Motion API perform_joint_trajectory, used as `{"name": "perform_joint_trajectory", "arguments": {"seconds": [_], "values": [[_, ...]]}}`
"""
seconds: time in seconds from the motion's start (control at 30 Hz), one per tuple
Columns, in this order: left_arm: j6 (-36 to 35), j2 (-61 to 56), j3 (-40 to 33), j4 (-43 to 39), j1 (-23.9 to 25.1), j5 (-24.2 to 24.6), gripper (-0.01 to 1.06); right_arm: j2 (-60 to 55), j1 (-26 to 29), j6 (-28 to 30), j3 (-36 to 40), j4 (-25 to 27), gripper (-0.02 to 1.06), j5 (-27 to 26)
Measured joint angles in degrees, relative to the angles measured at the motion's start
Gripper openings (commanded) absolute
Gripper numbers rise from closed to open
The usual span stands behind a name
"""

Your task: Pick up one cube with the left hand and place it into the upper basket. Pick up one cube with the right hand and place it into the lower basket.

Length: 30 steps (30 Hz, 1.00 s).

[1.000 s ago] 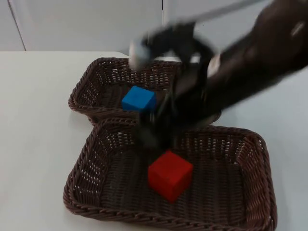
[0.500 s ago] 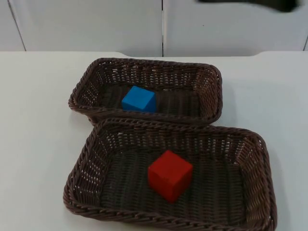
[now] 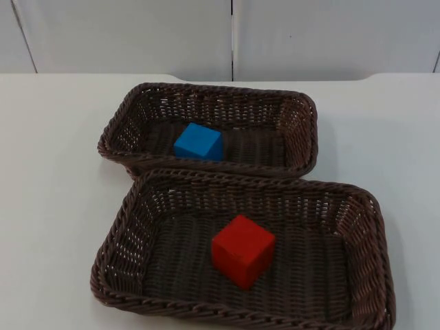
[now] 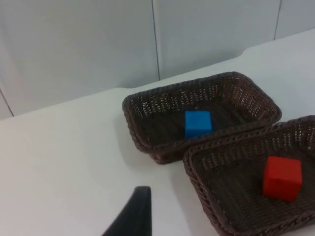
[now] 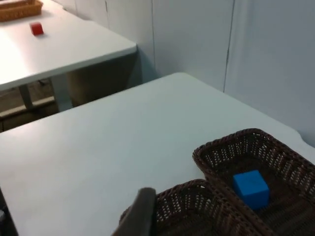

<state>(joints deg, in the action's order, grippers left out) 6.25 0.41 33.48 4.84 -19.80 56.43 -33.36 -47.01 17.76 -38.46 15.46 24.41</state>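
Note:
The blue cube (image 3: 199, 141) lies on the floor of the upper basket (image 3: 206, 93), left of its middle. A red cube (image 3: 243, 250) rests near the middle of the lower basket (image 3: 141, 192), turned slightly on its base. Nothing touches either cube. My left gripper (image 4: 133, 212) hangs high over the bare table to the left of the baskets, looking across at the blue cube (image 4: 198, 123) and the red cube (image 4: 281, 178). My right gripper (image 5: 140, 211) is raised well back from the baskets, with the blue cube (image 5: 251, 189) and the upper basket (image 5: 231, 145) far below it.
The two wicker baskets stand rim against rim in the middle of the white table (image 3: 55, 158). Bare table top lies on both sides of them. Behind the table rises the grey partition wall (image 3: 137, 34). Another table (image 5: 59, 44) stands beyond.
The right arm, which hung over the lower basket above the red cube, has pulled up and away out of the top view. Both cubes have stayed where they were.

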Motion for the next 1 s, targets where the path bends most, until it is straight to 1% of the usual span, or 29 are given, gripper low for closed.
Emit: {"name": "perform_joint_trajectory", "arguments": {"seconds": [0.07, 0.13, 0.17, 0.2, 0.3, 0.33, 0.37, 0.43, 0.5, 0.53, 0.57, 0.7, 0.73, 0.87, 0.9, 1.0], "values": [[-0.2, -0.1, -0.5, 0.0, 0.0, 0.7, 1.05, 3.6, 0.0, -0.4, 0.6, -0.6, 0.88, 2.5], [-0.3, -0.2, -1.2, 0.0, 0.0, 1.3, 1.05, 4.1, 0.0, -0.4, 0.6, -0.7, 0.88, 3.2], [-0.3, -0.2, -1.8, 0.0, 0.0, 1.4, 1.05, 6.4, 0.0, -1.5, 0.6, -1.8, 0.88, 5.0], [-0.3, -0.2, -2.1, 0.0, 0.0, 1.6, 1.05, 7.1, 0.0, -2.0, 0.6, -2.3, 0.88, 5.8], [-0.7, -0.2, -3.3, 0.0, 0.0, 2.3, 1.05, 10.7, -0.3, -6.7, 0.6, -6.7, 0.88, 10.2], [-0.7, -0.2, -3.3, 0.0, 0.0, 2.3, 1.05, 10.7, -0.3, -6.7, 0.6, -6.7, 0.88, 10.2], [-0.7, -0.2, -3.3, 0.0, 0.0, 2.7, 1.05, 12.4, -0.3, -9.3, 0.6, -9.2, 0.88, 12.8], [-0.7, -0.2, -3.6, -0.1, 0.0, 3.2, 1.05, 13.8, -0.3, -10.9, 0.8, -10.9, 0.88, 15.5], [-0.7, -0.2, -4.0, -0.2, 0.0, 4.3, 1.05, 16.0, -0.3, -12.3, 0.9, -11.7, 0.88, 18.8], [-0.7, -0.2, -4.0, -0.2, 0.0, 4.3, 1.05, 16.0, -0.3, -12.3, 0.9, -11.7, 0.88, 18.8], [-0.8, -0.2, -4.5, -0.3, 0.0, 4.7, 1.05, 17.0, -0.3, -12.9, 1.0, -12.0, 0.88, 20.2], [-1.1, -0.2, -4.9, -0.3, 0.0, 4.9, 1.05, 23.6, -0.3, -15.2, 1.0, -12.7, 0.88, 27.1], [-1.1, -0.2, -4.9, -0.3, 0.0, 4.9, 1.05, 23.6, -0.3, -15.2, 1.0, -12.7, 0.88, 27.1], [-1.1, -0.2, -4.9, -0.3, 0.0, 4.9, 1.05, 29.6, -0.3, -18.3, 1.0, -15.5, 0.88, 32.4], [-1.1, -0.2, -4.9, -0.3, 0.0, 4.9, 1.05, 29.6, -0.3, -18.3, 1.0, -15.5, 0.88, 32.4], [-1.1, -0.2, -4.9, -0.3, 0.0, 4.9, 1.05, 32.6, -0.3, -19.3, 1.0, -16.6, 0.88, 34.8]]}}
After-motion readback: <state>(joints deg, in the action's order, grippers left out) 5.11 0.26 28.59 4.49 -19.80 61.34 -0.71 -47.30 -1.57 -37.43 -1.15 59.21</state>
